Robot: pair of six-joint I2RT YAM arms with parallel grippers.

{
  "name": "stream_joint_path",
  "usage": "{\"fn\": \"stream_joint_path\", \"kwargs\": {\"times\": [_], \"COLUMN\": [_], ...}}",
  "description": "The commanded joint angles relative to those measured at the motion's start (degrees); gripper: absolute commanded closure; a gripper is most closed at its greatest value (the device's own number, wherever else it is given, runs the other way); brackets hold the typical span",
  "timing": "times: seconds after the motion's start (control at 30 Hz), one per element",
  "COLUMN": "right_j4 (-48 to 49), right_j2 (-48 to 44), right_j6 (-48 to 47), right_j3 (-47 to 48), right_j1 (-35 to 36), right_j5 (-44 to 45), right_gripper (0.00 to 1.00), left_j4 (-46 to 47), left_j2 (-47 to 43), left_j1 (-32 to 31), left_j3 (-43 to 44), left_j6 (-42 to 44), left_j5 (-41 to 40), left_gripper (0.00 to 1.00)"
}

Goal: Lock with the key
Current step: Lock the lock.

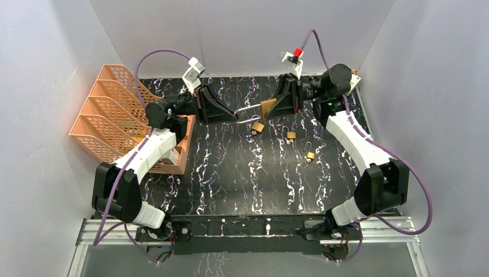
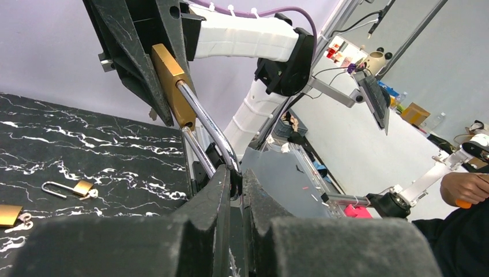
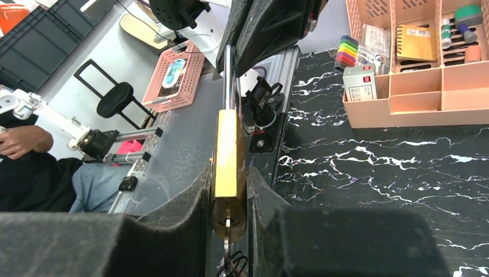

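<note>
A large brass padlock [image 1: 267,107] is held in the air between both arms at the back of the table. My right gripper [image 1: 277,108] is shut on its brass body [image 3: 229,156]. A key [image 3: 228,231] sits in the keyhole at the body's near end, with a ring hanging below it. My left gripper [image 1: 235,115] is shut on the chrome shackle [image 2: 210,127]; the fingers [image 2: 216,193] pinch the shackle's bend. In the left wrist view the body [image 2: 173,86] sits between the right gripper's black fingers [image 2: 138,52]. I cannot tell whether the shackle is seated in the body.
Three small brass padlocks lie on the black marbled table: one [image 1: 258,127] below the held lock, one [image 1: 291,137] and one [image 1: 310,156] to the right. An orange file organiser [image 1: 121,115] with stationery stands at the left.
</note>
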Motion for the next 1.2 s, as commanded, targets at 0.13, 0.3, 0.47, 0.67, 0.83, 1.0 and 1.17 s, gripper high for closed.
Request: {"fn": "stream_joint_path", "kwargs": {"times": [0.13, 0.3, 0.47, 0.67, 0.83, 1.0, 1.17], "right_j4": [2.77, 3.02, 3.45, 4.02, 5.23, 7.61, 5.59], "right_j2": [0.51, 0.87, 1.21, 1.82, 2.21, 1.65, 0.0], "right_j6": [-0.78, -0.84, -1.13, -1.2, -0.94, -1.03, -5.22], "right_j3": [3.99, 4.08, 3.95, 4.14, 4.43, 2.56, 1.08], "right_j1": [2.46, 3.34, 4.03, 4.62, 5.3, 5.67, 5.63], "right_j5": [5.5, 6.11, 6.66, 6.74, 7.43, 9.86, 11.42], "right_gripper": [1.0, 1.0, 1.0, 1.0, 1.0, 1.0, 1.0], "left_j4": [5.26, 5.29, 5.29, 5.46, 5.46, 5.46, 6.34], "left_j2": [1.18, 2.14, 3.22, 4.37, 5.04, 6.25, 6.95], "left_j1": [-3.64, -3.94, -4.63, -6.82, -8.19, -8.28, -8.3], "left_j3": [0.7, 1.27, 2.0, 1.9, 0.89, 2.21, 4.71], "left_j6": [0.51, 0.36, -0.43, -0.6, 0.62, 0.27, -2.25], "left_j5": [-4.19, -4.77, -5.36, -6.46, -8.76, -10.73, -10.4], "left_gripper": [1.0, 1.0, 1.0, 1.0, 1.0, 1.0, 1.0]}}
